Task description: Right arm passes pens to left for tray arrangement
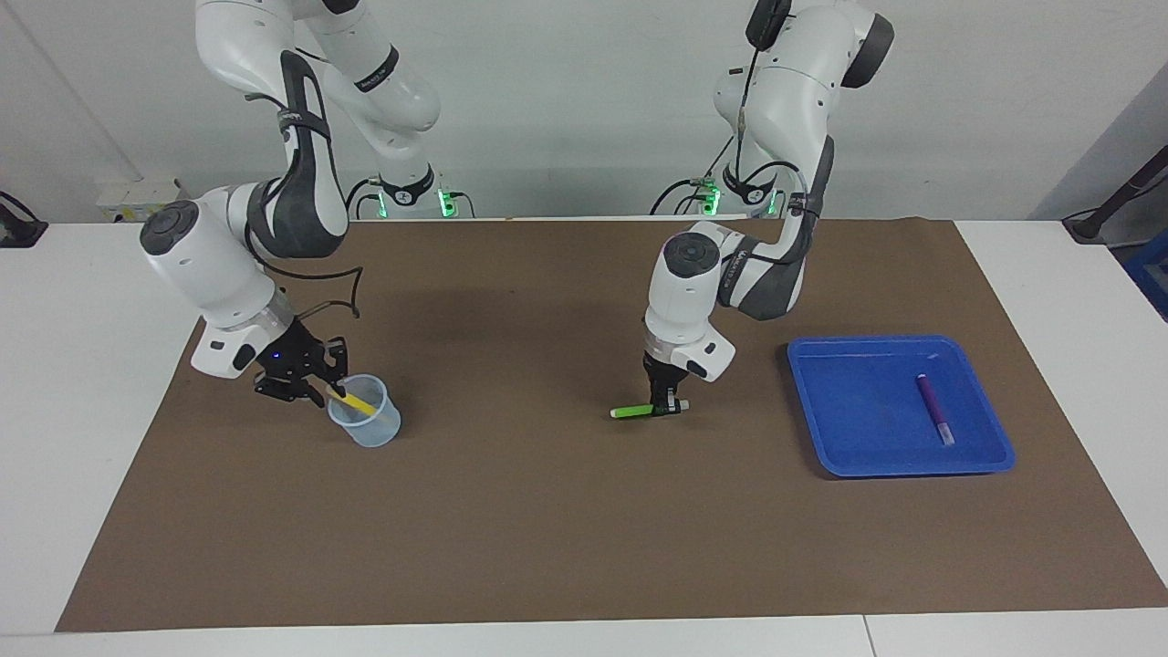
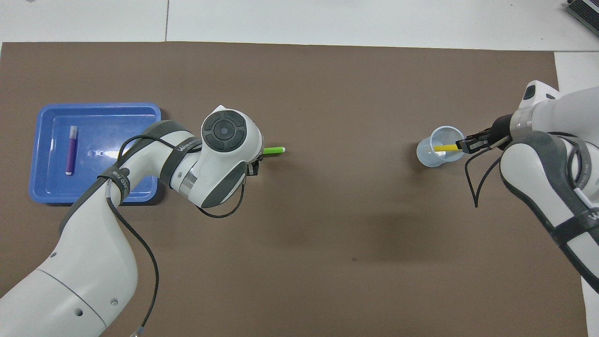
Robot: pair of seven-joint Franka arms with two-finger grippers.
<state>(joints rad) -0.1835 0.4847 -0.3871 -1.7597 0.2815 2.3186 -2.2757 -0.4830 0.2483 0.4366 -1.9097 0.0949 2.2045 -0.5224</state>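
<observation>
Left tool (image 1: 667,408) clamps the slim bright-green marker pen (image 1: 631,411) over the brown mat (image 1: 547,511); right tool (image 1: 321,390) is part open around the yellow pen (image 1: 354,401) standing in the translucent cup (image 1: 367,423); the purple pen (image 1: 934,407) lies in the blue tray (image 1: 849,456)

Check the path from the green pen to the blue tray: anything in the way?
Nothing visible. The left gripper is shut on the green pen, just above the brown mat. Only bare mat lies between it and the blue tray. The purple pen lies in the tray toward its outer edge, leaving most of the floor free.
</observation>
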